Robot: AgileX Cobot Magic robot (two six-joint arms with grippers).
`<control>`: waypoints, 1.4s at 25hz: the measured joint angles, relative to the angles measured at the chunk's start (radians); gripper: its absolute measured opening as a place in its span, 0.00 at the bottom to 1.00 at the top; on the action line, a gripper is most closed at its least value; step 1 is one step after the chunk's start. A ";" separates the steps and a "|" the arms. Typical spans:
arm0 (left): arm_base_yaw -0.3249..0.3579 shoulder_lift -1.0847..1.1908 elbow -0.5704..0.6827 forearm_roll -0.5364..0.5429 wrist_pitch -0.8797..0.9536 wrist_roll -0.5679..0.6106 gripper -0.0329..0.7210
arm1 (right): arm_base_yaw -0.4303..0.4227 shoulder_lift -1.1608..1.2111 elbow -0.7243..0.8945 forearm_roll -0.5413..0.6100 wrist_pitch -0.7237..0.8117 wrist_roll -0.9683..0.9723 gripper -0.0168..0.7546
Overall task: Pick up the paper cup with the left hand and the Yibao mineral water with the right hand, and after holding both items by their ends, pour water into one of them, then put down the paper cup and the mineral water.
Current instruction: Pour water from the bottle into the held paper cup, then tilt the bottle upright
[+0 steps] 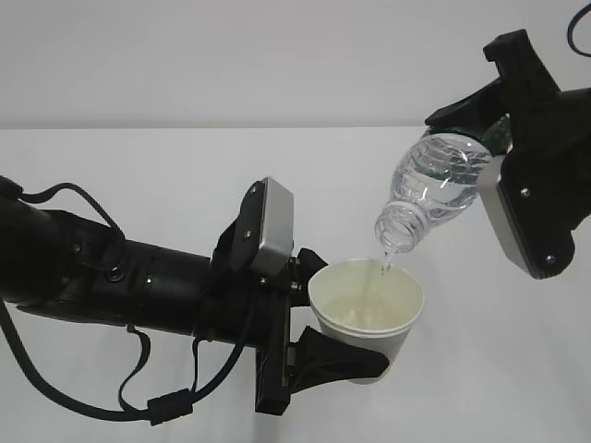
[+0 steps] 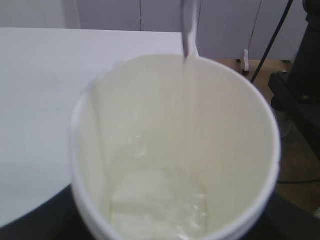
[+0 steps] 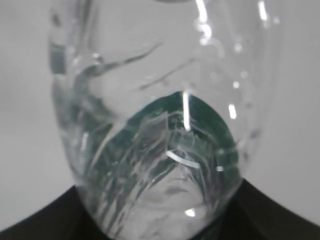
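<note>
Two grips for you: nearest, the left hand (image 1: 325,318) clamps the paper cup (image 1: 367,312) upright above the white table (image 1: 138,175), well off its edges. Beyond, the right hand (image 1: 494,138) grasps the Yibao mineral water (image 1: 434,189), tilted mouth-down, its stream falling just inside the cup's far rim.

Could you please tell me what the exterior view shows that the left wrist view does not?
Only the exterior view shows both arms: the left gripper clasping the paper cup and the right gripper tilting the Yibao mineral water, neck down. Only the left wrist view shows the water pooled at the cup's bottom. Both show the cup's cream inside and the thin stream falling in.
</note>
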 joint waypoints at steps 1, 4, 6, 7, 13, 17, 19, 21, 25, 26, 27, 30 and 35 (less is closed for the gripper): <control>0.000 0.000 0.000 0.000 0.000 0.000 0.67 | 0.000 0.000 0.000 0.000 0.000 -0.002 0.56; 0.000 0.000 0.000 0.000 0.000 0.000 0.67 | 0.000 0.000 0.000 0.000 0.002 -0.003 0.56; 0.000 0.000 0.000 0.000 0.000 0.000 0.67 | 0.000 0.000 0.000 0.000 0.002 -0.006 0.56; 0.000 0.000 0.000 0.000 0.000 0.000 0.67 | 0.000 0.000 0.000 0.000 0.002 -0.006 0.56; 0.000 0.000 0.000 0.000 0.000 0.000 0.66 | 0.000 0.000 0.000 0.000 0.002 -0.007 0.56; 0.000 0.000 0.000 0.000 0.000 0.000 0.66 | 0.000 0.000 0.000 0.000 0.002 -0.008 0.56; 0.000 0.000 0.000 0.000 0.000 0.000 0.66 | 0.000 0.000 0.000 0.000 0.002 -0.008 0.56; 0.000 0.000 0.000 0.000 0.000 0.000 0.66 | 0.000 0.000 0.000 0.000 0.002 -0.010 0.56; 0.000 0.000 0.000 0.000 0.005 0.000 0.66 | 0.000 0.000 0.000 0.000 0.002 -0.010 0.56; 0.000 0.000 0.000 0.000 0.009 0.000 0.66 | 0.000 0.000 0.000 0.000 0.002 -0.010 0.56; 0.000 0.000 0.000 0.000 0.011 0.000 0.66 | 0.000 0.000 0.000 0.000 0.002 -0.010 0.56; 0.000 0.000 0.000 0.000 0.019 0.000 0.66 | 0.000 0.000 0.000 0.000 0.002 -0.010 0.56; 0.000 0.000 0.000 0.000 0.023 0.000 0.66 | 0.000 0.000 -0.002 0.000 0.002 -0.012 0.56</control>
